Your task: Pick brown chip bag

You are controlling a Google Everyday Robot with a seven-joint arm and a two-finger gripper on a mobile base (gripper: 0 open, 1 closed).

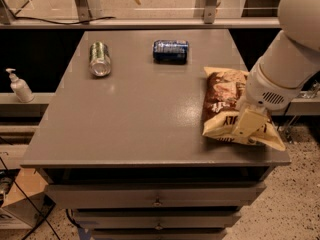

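The brown chip bag (pixel 223 98) lies at the right edge of the grey table (pixel 135 124), its dark brown centre facing up and its cream-yellow end toward the front. My gripper (pixel 248 125) is cream-coloured and comes down from the big white arm at the upper right. It rests over the near, cream end of the bag and hides part of the print. The bag lies on the table surface.
A silver-green can (pixel 99 59) lies on its side at the back left. A blue can (pixel 170 50) lies on its side at the back middle. A soap dispenser (pixel 20 86) stands on a shelf to the left. Drawers (pixel 157 199) sit below the table's front edge.
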